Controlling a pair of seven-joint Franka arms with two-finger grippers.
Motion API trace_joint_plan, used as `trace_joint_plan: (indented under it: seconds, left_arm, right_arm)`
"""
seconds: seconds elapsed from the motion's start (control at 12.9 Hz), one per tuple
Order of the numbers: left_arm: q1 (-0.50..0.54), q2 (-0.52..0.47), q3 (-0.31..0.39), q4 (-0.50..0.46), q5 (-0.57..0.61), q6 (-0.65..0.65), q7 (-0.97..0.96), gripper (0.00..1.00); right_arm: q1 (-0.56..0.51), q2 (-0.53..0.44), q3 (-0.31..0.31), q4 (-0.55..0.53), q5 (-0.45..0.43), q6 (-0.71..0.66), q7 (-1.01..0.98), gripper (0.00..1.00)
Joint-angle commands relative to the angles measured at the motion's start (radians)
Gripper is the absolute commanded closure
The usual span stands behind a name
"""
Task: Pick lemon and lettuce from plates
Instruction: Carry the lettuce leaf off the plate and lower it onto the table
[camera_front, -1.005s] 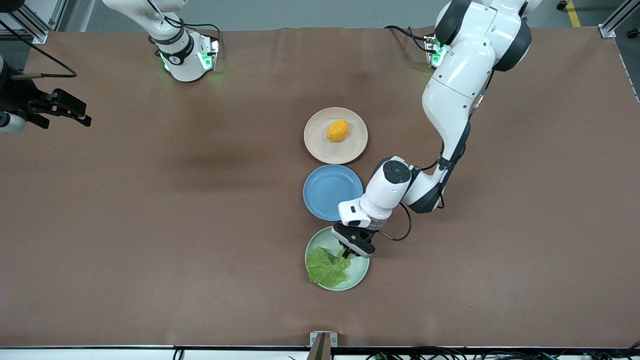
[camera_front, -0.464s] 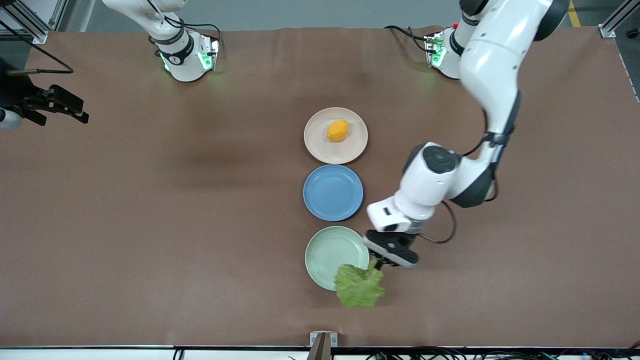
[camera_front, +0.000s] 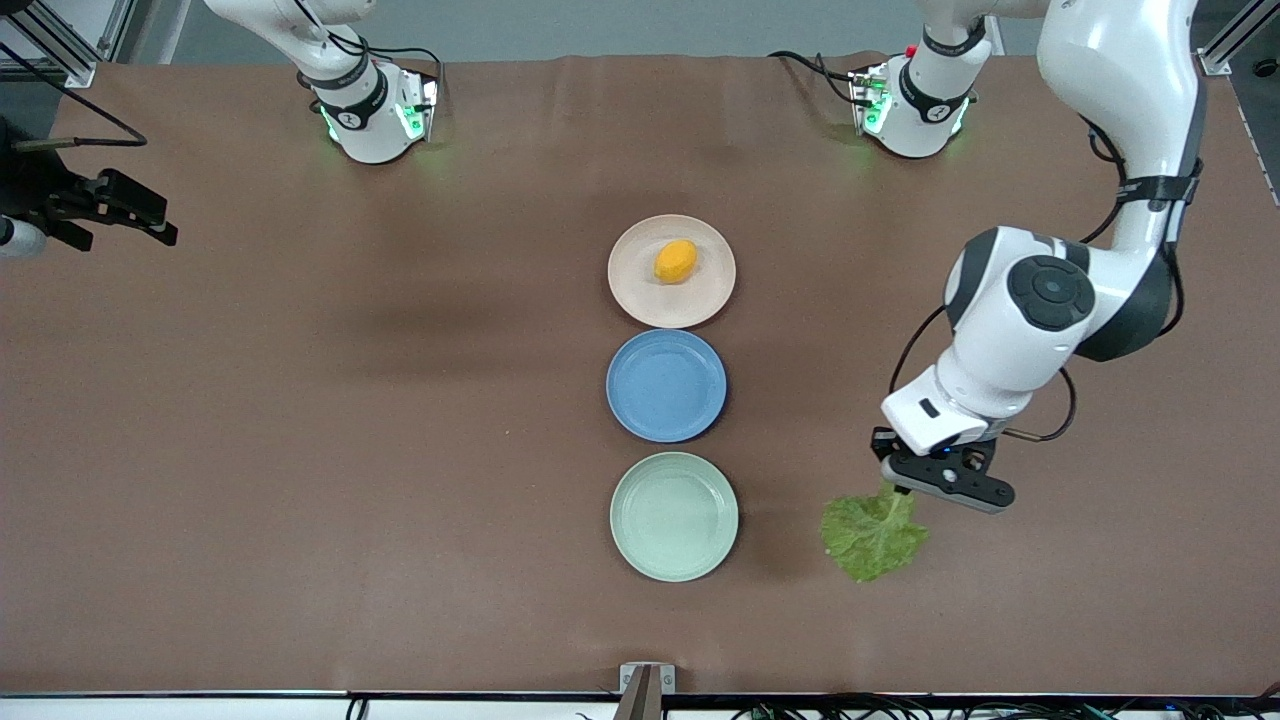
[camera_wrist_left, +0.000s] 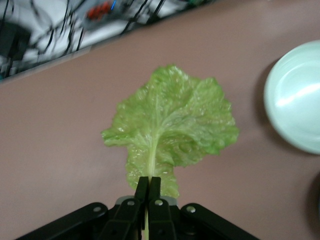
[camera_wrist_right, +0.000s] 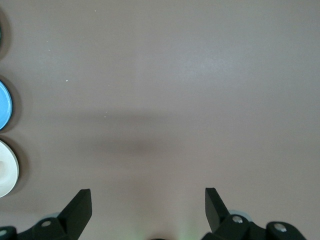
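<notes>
Jaws of the left gripper are pinched together on the pale stem of the lettuce, as the left wrist view shows, where the two black fingers meet at the base of the leaf and the crinkled blade spreads away from them. Seen from the front, the leaf hangs from this gripper over bare brown table, toward the left arm's end of it and well apart from the mint green plate, which holds nothing; the rim of that plate also appears at the edge of the left wrist view. Three plates stand in a row at mid-table: the mint green one nearest the front camera, a blue plate just beside it, and a beige-pink plate farthest from the camera. The lemon lies on the beige-pink plate, slightly off its centre. The right gripper waits above the right arm's end of the table, and its jaws stand wide apart with nothing between them: the right wrist view shows its two fingers set far apart over bare table, with slivers of the blue plate and a pale plate at one edge.
</notes>
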Motion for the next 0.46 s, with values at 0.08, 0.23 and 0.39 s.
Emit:
trace_joint_plan:
  seconds: [0.08, 0.23, 0.39]
  left_arm:
    - [0.111, -0.018, -0.009, -0.144, 0.012, 0.0, -0.001, 1.0]
    - [0.148, -0.016, -0.006, -0.247, 0.013, 0.1, 0.001, 0.99]
    - [0.185, -0.013, -0.003, -0.342, 0.032, 0.205, 0.001, 0.97]
  right_arm:
    - [-0.008, 0.024, -0.001, -0.002, -0.004, 0.002, -0.017, 0.0]
    - [-0.011, 0.082, -0.001, 0.001, -0.016, 0.015, -0.018, 0.0]
    - [-0.008, 0.142, -0.001, 0.018, -0.024, 0.003, -0.003, 0.0]
